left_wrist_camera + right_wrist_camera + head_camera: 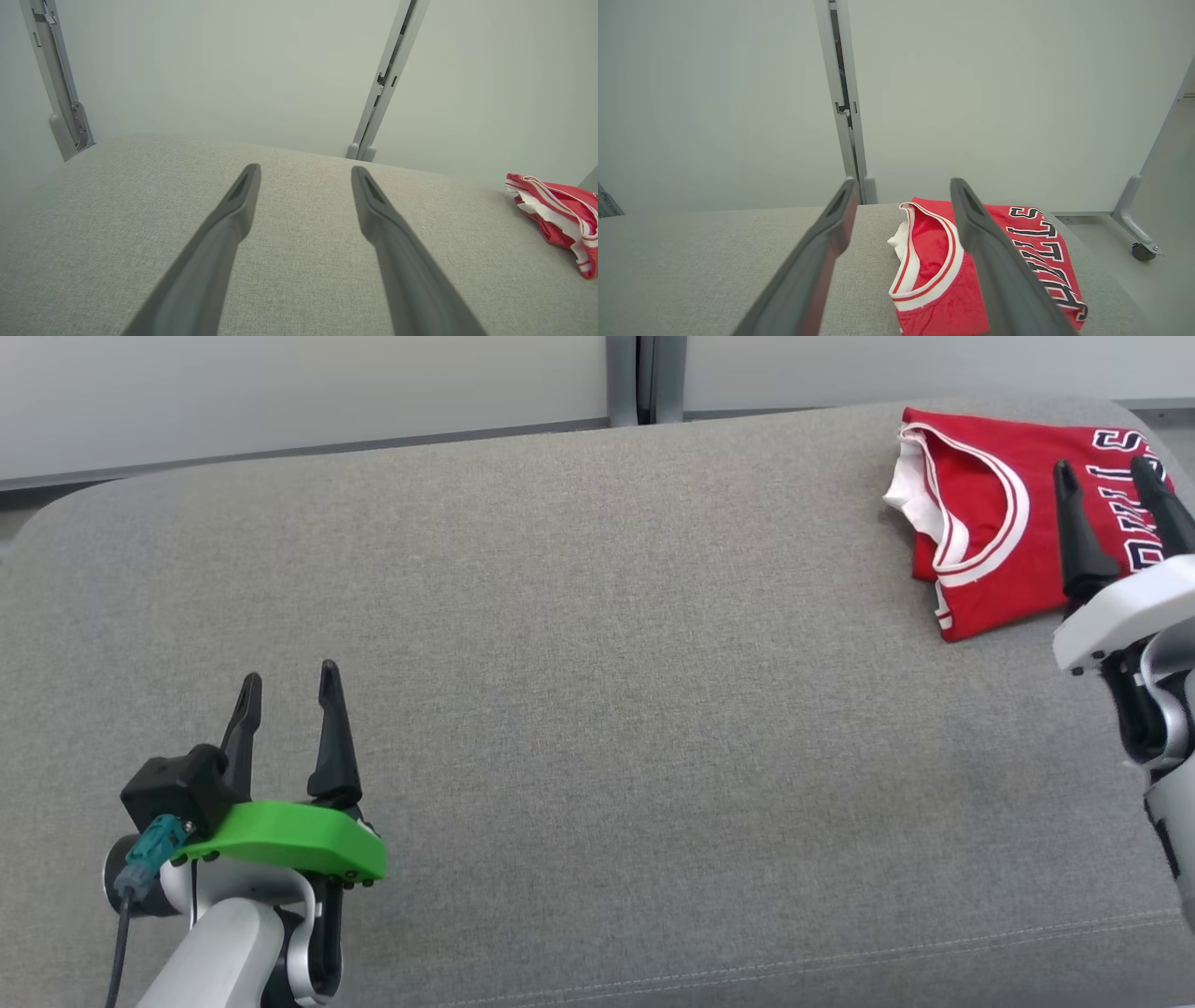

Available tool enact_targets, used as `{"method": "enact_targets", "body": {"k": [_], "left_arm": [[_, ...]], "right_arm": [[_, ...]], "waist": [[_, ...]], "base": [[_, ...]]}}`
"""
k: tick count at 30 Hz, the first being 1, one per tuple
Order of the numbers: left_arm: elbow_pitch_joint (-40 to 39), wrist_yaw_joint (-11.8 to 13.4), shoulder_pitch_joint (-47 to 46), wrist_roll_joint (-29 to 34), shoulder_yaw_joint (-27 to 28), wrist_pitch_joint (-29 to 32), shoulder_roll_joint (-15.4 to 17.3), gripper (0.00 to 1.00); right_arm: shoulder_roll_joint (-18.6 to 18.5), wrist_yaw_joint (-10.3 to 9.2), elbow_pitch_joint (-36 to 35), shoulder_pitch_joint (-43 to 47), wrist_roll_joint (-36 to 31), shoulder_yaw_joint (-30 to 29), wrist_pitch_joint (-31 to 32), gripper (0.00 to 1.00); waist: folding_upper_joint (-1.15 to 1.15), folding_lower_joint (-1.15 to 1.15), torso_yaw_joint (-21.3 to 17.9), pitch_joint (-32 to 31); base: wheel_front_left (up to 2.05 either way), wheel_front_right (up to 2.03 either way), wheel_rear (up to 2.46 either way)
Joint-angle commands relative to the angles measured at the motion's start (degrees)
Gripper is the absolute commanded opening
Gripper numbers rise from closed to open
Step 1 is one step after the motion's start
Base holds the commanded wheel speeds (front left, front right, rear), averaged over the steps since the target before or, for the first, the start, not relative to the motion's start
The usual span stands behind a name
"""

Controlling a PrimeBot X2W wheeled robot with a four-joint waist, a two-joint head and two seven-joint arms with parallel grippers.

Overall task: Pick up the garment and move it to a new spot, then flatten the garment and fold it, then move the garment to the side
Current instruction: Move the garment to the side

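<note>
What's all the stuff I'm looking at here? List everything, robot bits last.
jersey: one, red with white trim and black letters, folded at the cushion's far right
cushion: one, grey fabric, under everything
wall panels: at least two, pale, behind the cushion
post: one, grey metal, between the panels
caster wheel: one, dark, on the floor past the cushion's right end
left gripper: one, dark fingers, open and empty, near left
right gripper: one, dark fingers, open and empty, by the jersey

Head camera looks down on the grey cushion [597, 663]; wrist cameras sit low, facing the wall [233, 70]; all see the red shirt [1036, 443].
</note>
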Motion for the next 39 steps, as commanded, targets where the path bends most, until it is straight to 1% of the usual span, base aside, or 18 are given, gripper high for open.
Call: {"method": "enact_targets", "body": {"k": [1,5,6,7,12,17,21,28,36,39], "left_arm": [[0.52,0.59,1.28,0.03,-0.21,0.19,0.25,1.00],[0.95,0.57,2.74,-0.46,-0.30,0.08,0.09,1.00],[0.95,0.57,2.74,-0.46,-0.30,0.08,0.09,1.00],[1.09,0.46,3.11,-0.52,-0.21,-0.05,0.15,1.00],[1.99,-0.31,4.49,0.03,-0.02,-0.58,0.81,1.00],[2.87,-1.99,5.01,0.09,-0.48,-0.67,1.57,1.00],[3.67,-3.38,5.41,-0.44,-0.79,-0.72,1.99,1.00],[5.56,-5.51,6.69,-1.39,-0.46,-1.06,2.53,1.00],[6.41,-7.44,8.65,-2.14,2.09,-1.53,1.23,1.00],[6.62,-7.88,9.54,-1.34,3.08,-1.52,0.83,1.00]], "right_arm": [[1.84,-0.04,-2.56,2.82,-0.81,-1.17,-0.15,1.00],[5.43,-0.04,-8.40,8.00,-3.98,-3.28,1.08,1.00],[5.43,-0.04,-8.40,8.00,-3.98,-3.28,1.08,1.00],[6.43,-0.04,-9.80,9.08,-4.58,-3.53,1.49,1.00],[10.95,-0.04,-15.27,14.65,-10.16,-4.35,2.89,1.00],[17.08,-0.04,-18.60,19.57,-14.99,-6.08,2.82,1.00],[19.95,-0.04,-19.57,22.46,-16.76,-6.53,2.73,1.00],[21.70,-0.04,-18.99,25.52,-17.41,-6.48,1.69,1.00],[22.15,-0.04,-17.53,28.28,-16.92,-5.78,0.74,1.00],[22.21,-0.04,-17.00,28.97,-15.31,-5.07,0.29,1.00]], "waist": [[0.00,0.00,0.54,-1.92],[0.00,0.00,0.70,-2.69],[0.00,0.00,0.70,-2.69],[0.00,0.00,0.72,-2.78],[0.00,0.00,1.07,-3.30],[0.00,0.00,1.84,-3.62],[0.00,0.00,2.26,-3.83],[0.00,0.00,2.82,-4.89],[0.00,0.00,3.49,-6.42],[0.00,0.00,3.58,-6.81]], "base": [[0.00,0.00,0.00],[0.00,0.00,0.00],[0.00,0.00,0.00],[0.00,0.00,0.00],[0.00,0.00,0.00],[0.00,0.00,0.00],[0.00,0.00,0.00],[0.00,0.00,0.00],[0.00,0.00,0.00],[0.00,0.00,0.00]]}}
